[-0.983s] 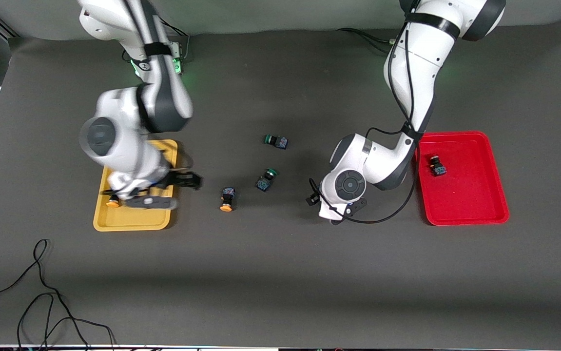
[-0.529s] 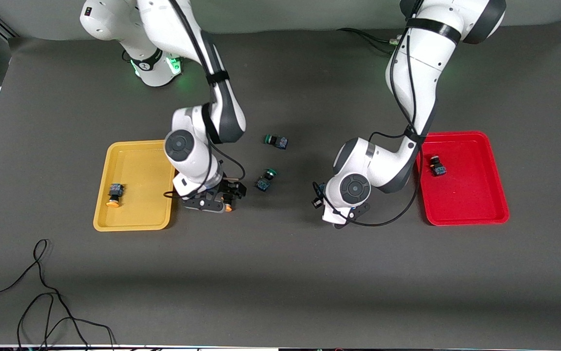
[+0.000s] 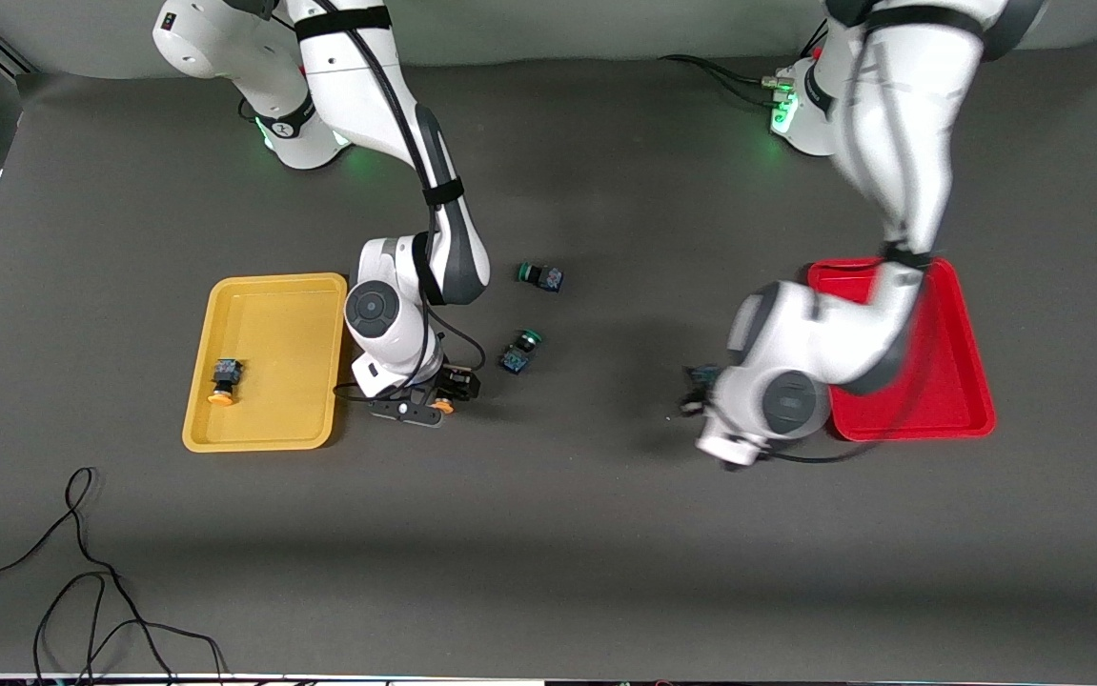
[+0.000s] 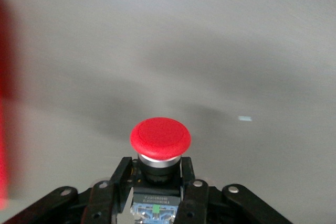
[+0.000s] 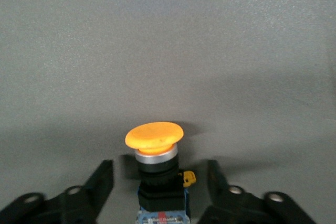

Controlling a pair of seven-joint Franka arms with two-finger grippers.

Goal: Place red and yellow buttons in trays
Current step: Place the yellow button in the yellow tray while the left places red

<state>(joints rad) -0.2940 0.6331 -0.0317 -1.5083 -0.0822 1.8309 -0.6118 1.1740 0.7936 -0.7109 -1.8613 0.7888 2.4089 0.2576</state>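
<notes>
Red button (image 4: pixel 160 139) clamped in left claw (image 4: pixel 156 179), yellow button (image 5: pixel 154 139) between right claw's (image 5: pixel 157 184) parted fingers.

The light is soft and even, coming from above. The left arm (image 3: pixel 853 314) looks smeared and blurry, and a red smear blurs one edge of its wrist view. The right arm (image 3: pixel 415 276) looks sharp. Soft dark shadows lie on the grey bench (image 3: pixel 548 534) under both arms.

You can read no text here; the red-capped button (image 4: pixel 160 139) carries only an illegible label
</notes>
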